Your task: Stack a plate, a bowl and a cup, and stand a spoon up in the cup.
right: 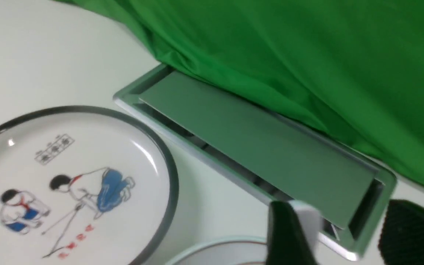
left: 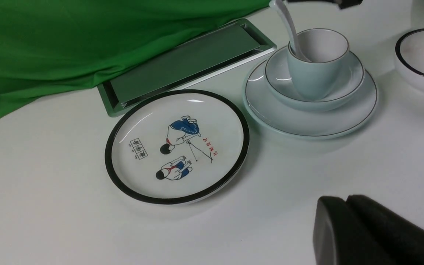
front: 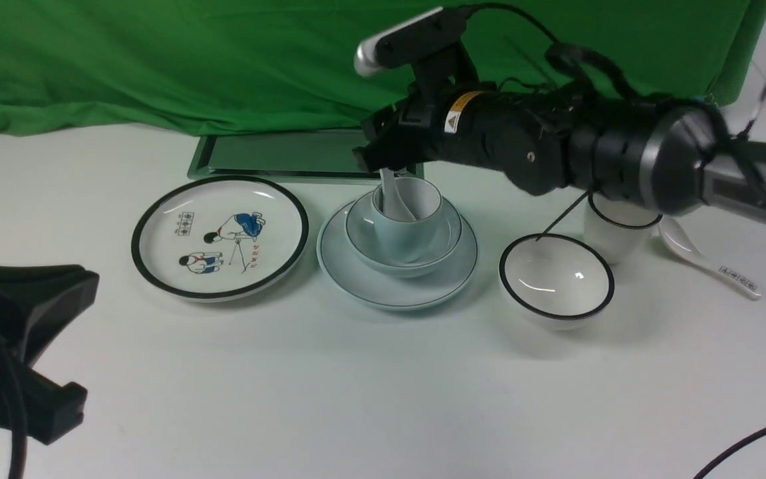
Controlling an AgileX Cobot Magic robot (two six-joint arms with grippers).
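The pale blue-white plate (front: 356,274) sits mid-table with the shallow bowl (front: 362,234) on it and the pale blue cup (front: 409,234) in the bowl. The white spoon (front: 393,197) stands in the cup, leaning back, handle up. My right gripper (front: 383,157) hovers over the handle's top. In the right wrist view its jaws (right: 341,209) are apart: the spoon handle (right: 309,221) rests against one finger, with a gap to the other. My left gripper (left: 346,200) is shut and empty, raised over the table's near left, well away from the stack (left: 311,73).
A black-rimmed plate with cartoon figures (front: 220,236) lies left of the stack. Right of it are a black-rimmed white bowl (front: 556,279), a black-rimmed white cup (front: 616,233) and a printed spoon (front: 709,259). A metal hatch (front: 276,156) and green cloth (front: 157,60) lie behind.
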